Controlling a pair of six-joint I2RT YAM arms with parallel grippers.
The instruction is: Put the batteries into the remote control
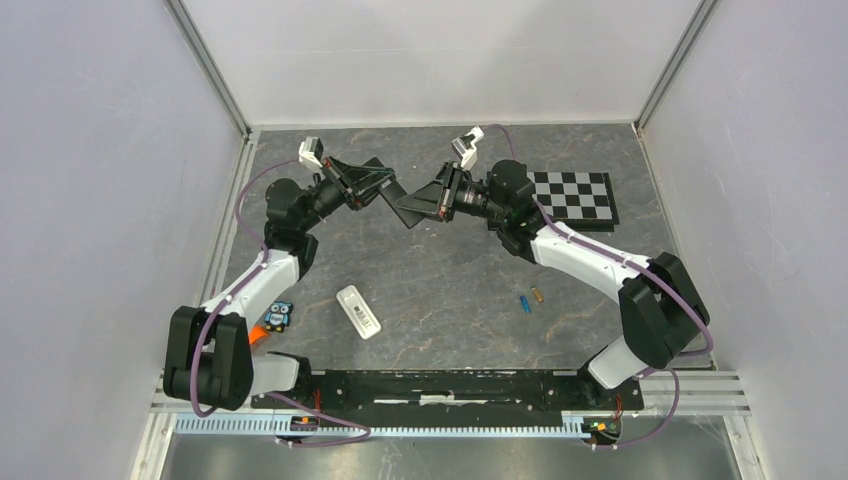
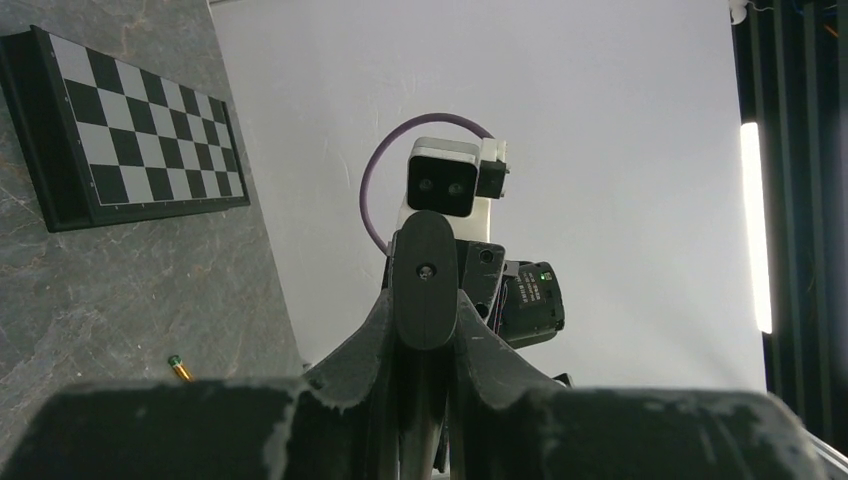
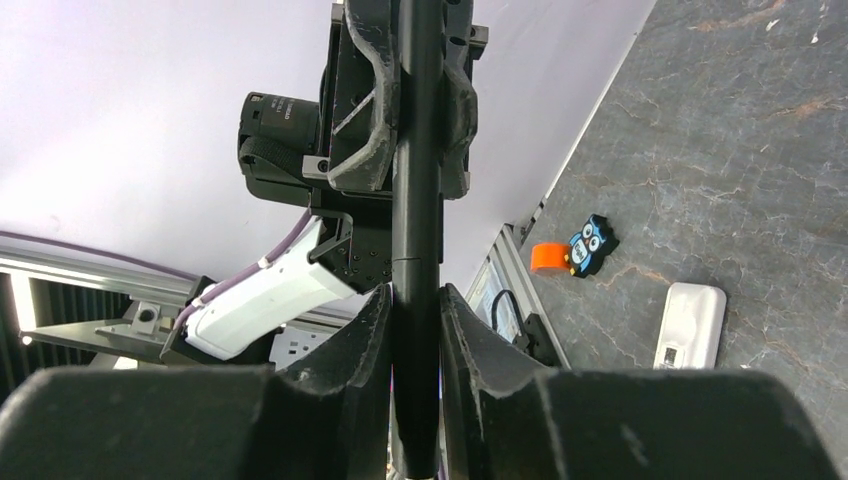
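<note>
Both grippers hold one slim black remote (image 2: 428,290) in the air over the far middle of the table, each shut on one end. My left gripper (image 1: 380,190) clamps it from the left and my right gripper (image 1: 415,205) from the right. In the right wrist view the remote (image 3: 417,220) is seen edge-on between the fingers. A blue battery (image 1: 522,302) and a brownish-gold battery (image 1: 536,295) lie side by side on the table at the front right. The gold one also shows in the left wrist view (image 2: 180,368).
A white flat oblong piece with a label (image 1: 358,311) lies front centre and also shows in the right wrist view (image 3: 690,325). An orange piece (image 3: 548,256) and an owl figure (image 3: 590,243) lie by the left arm's base. A checkerboard (image 1: 572,197) lies at the back right.
</note>
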